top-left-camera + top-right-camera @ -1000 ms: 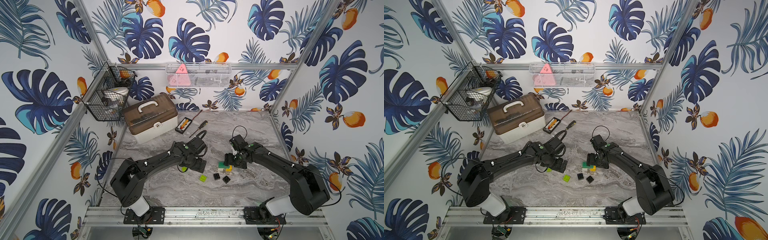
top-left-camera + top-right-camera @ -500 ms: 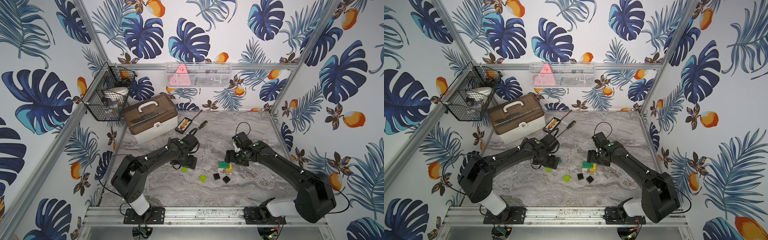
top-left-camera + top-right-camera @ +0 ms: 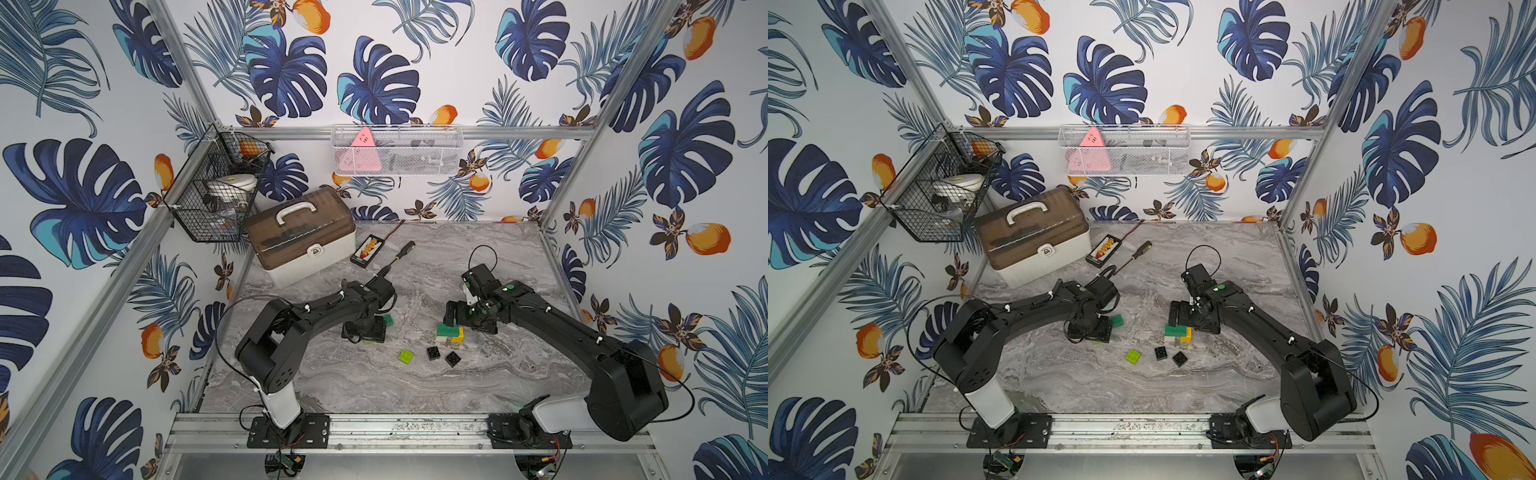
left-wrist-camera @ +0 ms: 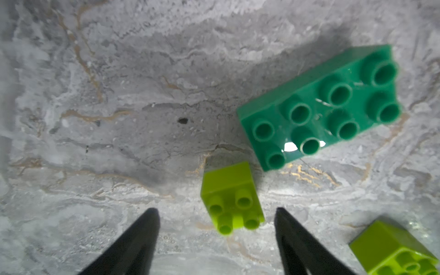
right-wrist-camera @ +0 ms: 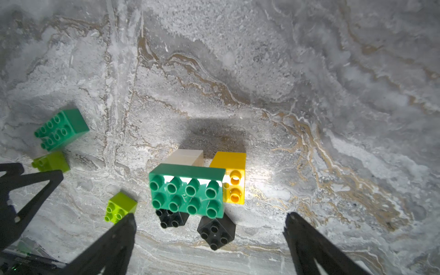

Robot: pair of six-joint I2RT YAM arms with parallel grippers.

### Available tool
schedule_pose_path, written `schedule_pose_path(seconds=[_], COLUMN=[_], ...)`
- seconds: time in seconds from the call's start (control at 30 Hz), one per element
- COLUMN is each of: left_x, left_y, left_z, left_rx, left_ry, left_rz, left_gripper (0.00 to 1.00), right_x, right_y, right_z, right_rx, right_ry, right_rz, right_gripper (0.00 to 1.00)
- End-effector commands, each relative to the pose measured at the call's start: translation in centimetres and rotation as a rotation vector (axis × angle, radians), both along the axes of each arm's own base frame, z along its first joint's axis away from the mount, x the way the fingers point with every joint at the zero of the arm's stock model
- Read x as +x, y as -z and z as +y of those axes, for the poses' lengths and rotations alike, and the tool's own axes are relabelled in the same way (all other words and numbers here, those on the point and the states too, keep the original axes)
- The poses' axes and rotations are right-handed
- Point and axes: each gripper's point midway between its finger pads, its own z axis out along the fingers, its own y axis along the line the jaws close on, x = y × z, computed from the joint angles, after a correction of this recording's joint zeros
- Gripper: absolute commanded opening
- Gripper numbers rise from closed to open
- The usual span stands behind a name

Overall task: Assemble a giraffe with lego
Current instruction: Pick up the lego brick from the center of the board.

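Counted: two dark-green bricks point(image 4: 319, 107), two lime bricks point(image 5: 120, 207), two black bricks point(image 5: 215, 229), one white brick point(image 5: 185, 157) and one yellow brick point(image 5: 232, 164) visible; part-built giraffe point(image 5: 188, 190) stands mid-table point(image 3: 415, 386), just beside the right gripper point(image 5: 209, 214), which is wide open and empty; left gripper point(image 4: 214, 209), partly open, straddles one lime brick without contact.

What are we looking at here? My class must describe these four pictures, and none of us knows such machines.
Two black robot arms stand at a marble table. Two pictures look down from above, side by side; two come from cameras on the arms' wrists. Each arm ends in a two-fingered gripper. The left gripper hangs open over a loose lime brick, beside a dark-green brick. The right gripper is open above a started stack: green on white and yellow. Another lime brick and two black bricks lie loose. Nothing is held.
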Motion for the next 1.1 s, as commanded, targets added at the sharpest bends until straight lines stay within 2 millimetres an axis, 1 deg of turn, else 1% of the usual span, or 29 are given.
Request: schedule_pose_path(seconds=[0.0,0.1,0.23,0.37,0.57,0.67,0.7,0.8,0.83,0.87,0.93,1.03,1.07], left_x=[0.7,0.9,0.8,0.8,0.8,0.7,0.7,0.7,0.8,0.8,0.7,0.7,0.8], left_y=[0.2,0.3,0.6,0.8,1.0,1.2,1.2,1.1,1.1,1.2,1.3,1.4,1.4], left_z=[-0.1,-0.2,-0.2,-0.2,-0.2,-0.4,-0.4,-0.5,-0.6,-0.5,-0.5,-0.5,-0.4], left_rx=[0.002,0.0,0.007,0.006,0.014,0.005,0.001,-0.009,-0.01,-0.009,-0.011,-0.011,-0.009], left_ry=[-0.051,-0.067,-0.08,-0.091,-0.104,-0.115,-0.12,-0.134,-0.138,-0.143,-0.153,-0.166,-0.168], left_rz=[-0.025,-0.03,-0.018,-0.016,-0.01,-0.006,-0.004,-0.009,-0.012,-0.013,-0.012,-0.016,-0.019], left_gripper=[0.68,0.66,0.53,0.51,0.51,0.62,0.64,0.63,0.6,0.54,0.45,0.28,0.24], right_x=[-0.1,0.0,0.4,0.7,0.8,0.8,0.8,0.8,0.8,0.8,0.8,0.9,0.9], right_y=[0.1,0.3,0.0,-0.3,-0.2,-0.3,-0.4,-0.3,-0.3,-0.3,-0.3,-0.3,-0.4], right_z=[-0.4,-0.4,-0.7,-1.1,-1.4,-1.5,-1.6,-1.7,-1.7,-1.7,-1.8,-1.9,-1.9], right_rx=[-0.029,-0.033,-0.047,-0.052,-0.05,-0.05,-0.049,-0.049,-0.049,-0.048,-0.048,-0.048,-0.05], right_ry=[-0.027,-0.038,-0.049,-0.05,-0.056,-0.058,-0.059,-0.059,-0.06,-0.062,-0.062,-0.065,-0.066], right_rz=[0.005,0.01,0.003,-0.007,-0.002,-0.006,-0.006,-0.004,-0.005,-0.004,-0.004,-0.003,-0.004], right_gripper=[1.0,1.0,1.0,1.0,1.0,1.0,1.0,1.0,1.0,1.0,1.0,1.0,1.0])
